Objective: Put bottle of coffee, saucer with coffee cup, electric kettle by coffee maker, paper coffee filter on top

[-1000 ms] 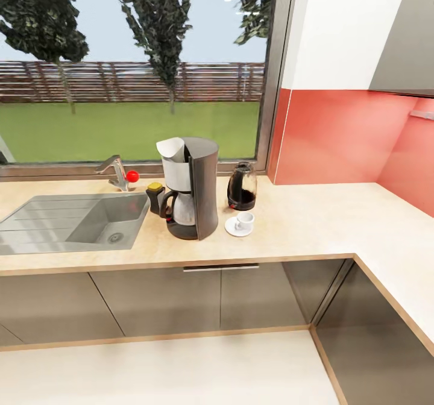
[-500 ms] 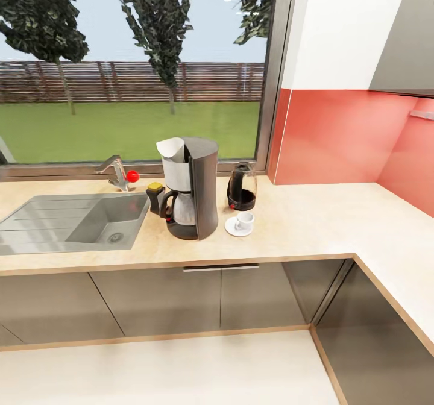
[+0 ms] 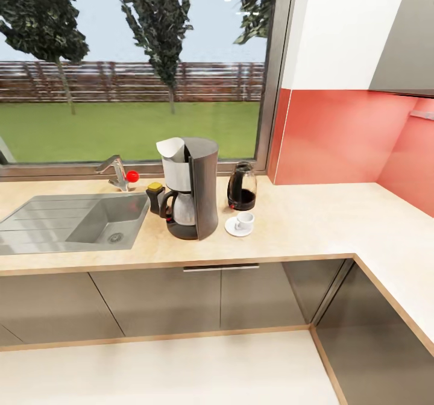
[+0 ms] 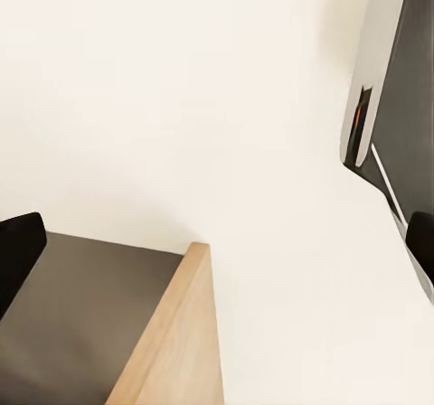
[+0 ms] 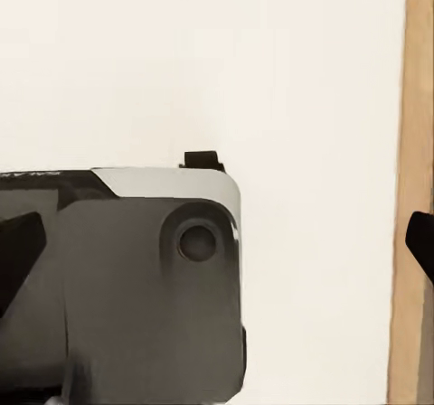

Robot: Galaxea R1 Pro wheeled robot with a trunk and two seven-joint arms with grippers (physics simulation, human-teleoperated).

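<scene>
Left tool [image 4: 217, 242] and right tool [image 5: 217, 233] spread wide, fingertips cut off at frame edges.

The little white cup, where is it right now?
In the head view, the coffee cup sits on the saucer, right of the coffee maker, before the electric kettle.

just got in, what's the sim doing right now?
Nothing is being handled at the moment. In the head view the coffee station looks assembled on the kitchen countertop: the coffee maker stands right of the sink with the paper coffee filter on top. The bottle of coffee sits just to its left, the electric kettle to its right, and the coffee cup rests on the saucer in front of the kettle. Both end effectors look open and empty, pointing at the floor.
</scene>
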